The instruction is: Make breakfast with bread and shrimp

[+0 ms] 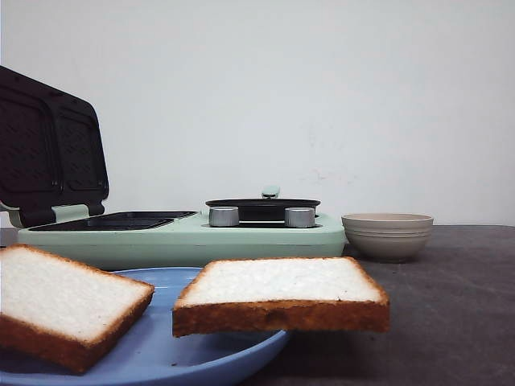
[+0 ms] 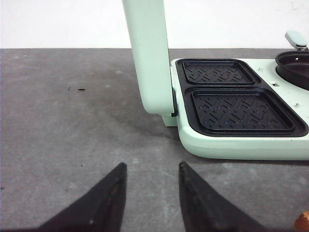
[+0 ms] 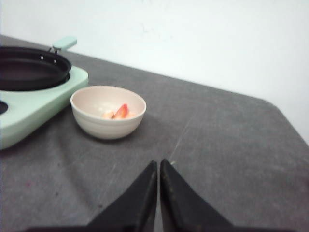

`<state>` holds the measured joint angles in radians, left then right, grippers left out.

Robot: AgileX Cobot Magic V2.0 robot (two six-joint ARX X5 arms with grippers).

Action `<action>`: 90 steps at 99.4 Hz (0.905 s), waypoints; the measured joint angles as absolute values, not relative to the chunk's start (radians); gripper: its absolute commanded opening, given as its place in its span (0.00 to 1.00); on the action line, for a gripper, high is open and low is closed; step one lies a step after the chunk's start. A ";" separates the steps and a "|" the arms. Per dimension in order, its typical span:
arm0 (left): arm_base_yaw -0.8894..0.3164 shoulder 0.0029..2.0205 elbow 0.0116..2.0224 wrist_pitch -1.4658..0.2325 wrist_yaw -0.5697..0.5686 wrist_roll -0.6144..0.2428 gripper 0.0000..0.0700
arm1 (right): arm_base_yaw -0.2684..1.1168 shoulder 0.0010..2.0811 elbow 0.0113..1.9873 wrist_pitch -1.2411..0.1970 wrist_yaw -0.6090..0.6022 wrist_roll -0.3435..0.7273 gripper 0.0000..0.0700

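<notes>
Two square slices of white bread with brown crust lie on a blue plate at the front: one at the left, one overhanging the plate's right rim. The shrimp, red-orange and pale pieces, lie in a beige bowl, also in the front view. My left gripper is open and empty over bare table, near the mint sandwich maker. My right gripper is shut and empty, a short way in front of the bowl. Neither gripper shows in the front view.
The mint-green sandwich maker stands mid-table with its lid raised, two dark grill plates exposed, two silver knobs and a black pan on its right half. The table's far edge runs behind the bowl.
</notes>
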<state>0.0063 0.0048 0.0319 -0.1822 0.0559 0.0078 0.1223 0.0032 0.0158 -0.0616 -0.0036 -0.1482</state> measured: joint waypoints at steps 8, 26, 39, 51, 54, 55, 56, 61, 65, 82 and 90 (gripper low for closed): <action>0.006 0.005 0.032 -0.182 0.056 0.008 0.22 | 0.122 0.003 0.016 -0.057 -0.004 -0.148 0.01; 0.006 0.005 0.032 -0.182 0.056 0.008 0.22 | 0.122 0.003 0.016 -0.056 -0.004 -0.139 0.01; 0.006 0.005 0.032 -0.182 0.056 0.008 0.22 | 0.122 0.003 0.016 -0.056 -0.004 -0.122 0.01; 0.006 0.005 0.032 -0.182 0.056 0.008 0.22 | 0.122 0.003 0.016 -0.056 -0.004 -0.107 0.01; 0.006 0.005 0.032 -0.182 0.056 0.008 0.22 | 0.122 0.003 0.016 -0.056 -0.004 -0.105 0.01; 0.006 0.005 0.032 -0.182 0.056 0.008 0.22 | 0.122 0.003 0.016 -0.056 -0.004 -0.105 0.01; 0.006 0.005 0.032 -0.182 0.056 0.008 0.22 | 0.122 0.003 0.016 -0.056 -0.004 -0.104 0.01; 0.006 0.005 0.032 -0.182 0.056 0.008 0.22 | 0.122 0.003 0.016 -0.056 -0.004 -0.102 0.01; 0.006 0.005 0.032 -0.182 0.056 0.008 0.21 | 0.122 0.003 0.016 -0.056 -0.004 -0.100 0.01; 0.006 0.005 0.032 -0.182 0.056 0.008 0.21 | 0.122 0.003 0.016 -0.056 -0.004 -0.079 0.01; 0.006 0.005 0.032 -0.182 0.056 0.008 0.21 | 0.122 0.003 0.016 -0.056 -0.004 -0.072 0.01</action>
